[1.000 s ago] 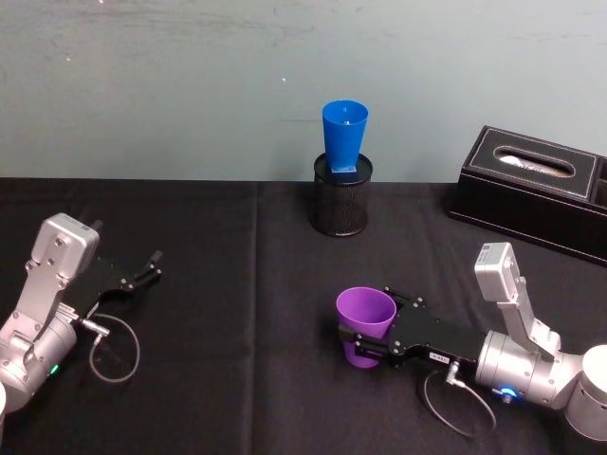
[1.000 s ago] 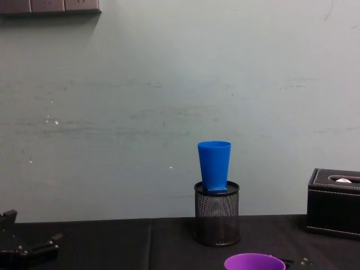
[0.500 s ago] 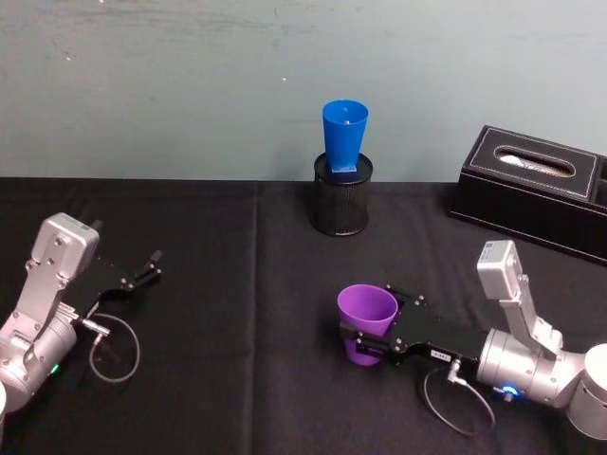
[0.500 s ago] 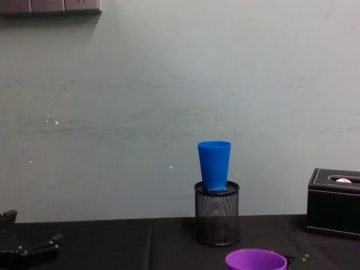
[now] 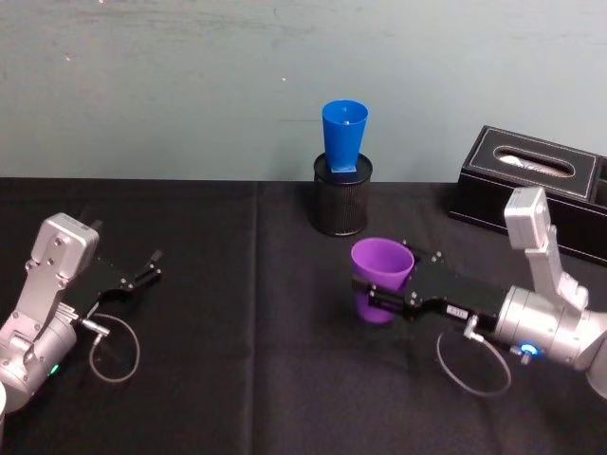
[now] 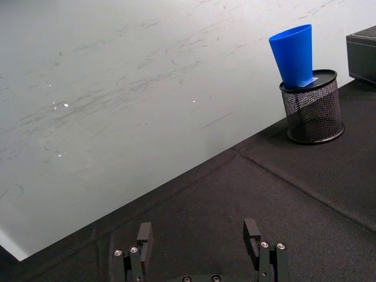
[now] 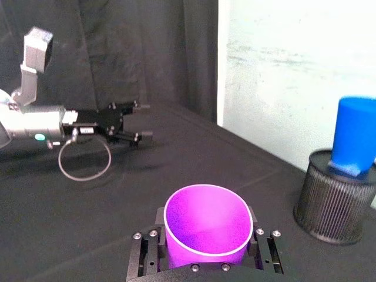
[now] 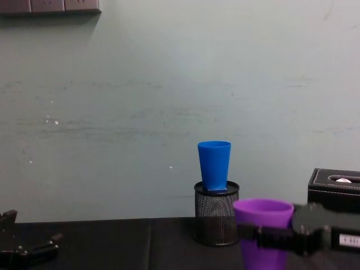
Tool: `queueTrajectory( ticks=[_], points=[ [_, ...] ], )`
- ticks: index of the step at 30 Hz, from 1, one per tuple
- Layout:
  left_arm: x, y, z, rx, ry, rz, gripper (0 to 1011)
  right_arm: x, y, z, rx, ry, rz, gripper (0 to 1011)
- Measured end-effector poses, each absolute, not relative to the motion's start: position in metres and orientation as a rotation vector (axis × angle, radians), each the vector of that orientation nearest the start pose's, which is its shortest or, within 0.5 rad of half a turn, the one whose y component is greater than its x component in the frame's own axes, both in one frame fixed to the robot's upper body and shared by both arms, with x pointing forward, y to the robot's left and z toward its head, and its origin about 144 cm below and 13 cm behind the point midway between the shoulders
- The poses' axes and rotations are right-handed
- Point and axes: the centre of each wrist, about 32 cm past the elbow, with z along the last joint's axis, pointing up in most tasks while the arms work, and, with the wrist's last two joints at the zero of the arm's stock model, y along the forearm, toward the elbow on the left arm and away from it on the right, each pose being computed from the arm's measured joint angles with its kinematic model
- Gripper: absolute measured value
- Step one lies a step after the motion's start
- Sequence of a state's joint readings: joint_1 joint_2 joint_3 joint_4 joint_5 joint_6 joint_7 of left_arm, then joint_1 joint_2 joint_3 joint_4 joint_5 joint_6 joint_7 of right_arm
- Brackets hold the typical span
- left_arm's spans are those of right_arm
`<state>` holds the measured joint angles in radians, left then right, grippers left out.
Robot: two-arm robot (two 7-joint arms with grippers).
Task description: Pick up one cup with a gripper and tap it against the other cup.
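My right gripper [image 5: 377,296] is shut on the purple cup [image 5: 381,275], holding it upright above the black cloth, in front and slightly right of the blue cup [image 5: 343,137]. The blue cup stands upright on top of a black mesh cylinder [image 5: 341,204] by the back wall. In the chest view the purple cup [image 8: 263,222] hangs lower than and to the right of the blue cup [image 8: 214,166], with a gap between them. The right wrist view has the purple cup [image 7: 205,226] clamped between both fingers [image 7: 147,254]. My left gripper [image 6: 198,235] is held open a little above the cloth at far left [image 5: 147,268].
A black tissue box [image 5: 536,190] sits at the back right, close behind my right arm. A grey cable loop [image 5: 114,346] lies beside the left arm. The black cloth [image 5: 237,284] covers the table up to the pale wall.
My right gripper has lifted the purple cup off the cloth and carried it back and to the right, closer to the blue cup. The left arm has stayed still.
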<state>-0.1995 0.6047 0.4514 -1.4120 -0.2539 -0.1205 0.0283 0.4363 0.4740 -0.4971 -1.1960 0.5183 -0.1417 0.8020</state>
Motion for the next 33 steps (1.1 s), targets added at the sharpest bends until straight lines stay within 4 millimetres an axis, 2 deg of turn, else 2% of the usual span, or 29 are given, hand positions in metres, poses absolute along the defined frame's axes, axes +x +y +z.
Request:
queueTrajectory(
  ticks=[7,14,24,33],
  points=[
    [0.489,0.31,1.14,0.304,-0.285,1.248,1011,0.56,-0.284,1.199,-0.065,-0.091,-0.528,741],
    [0.489,0.31,1.14,0.304,-0.285,1.248,1011,0.565,-0.279,1.223,-0.05,-0.065,-0.532,741],
    [0.489,0.31,1.14,0.304,-0.285,1.248,1011,0.571,-0.273,1.242,-0.049,-0.064,-0.518,741],
    [0.489,0.31,1.14,0.305,-0.285,1.248,1011,0.571,-0.268,1.248,-0.064,-0.066,-0.504,741]
  ],
)
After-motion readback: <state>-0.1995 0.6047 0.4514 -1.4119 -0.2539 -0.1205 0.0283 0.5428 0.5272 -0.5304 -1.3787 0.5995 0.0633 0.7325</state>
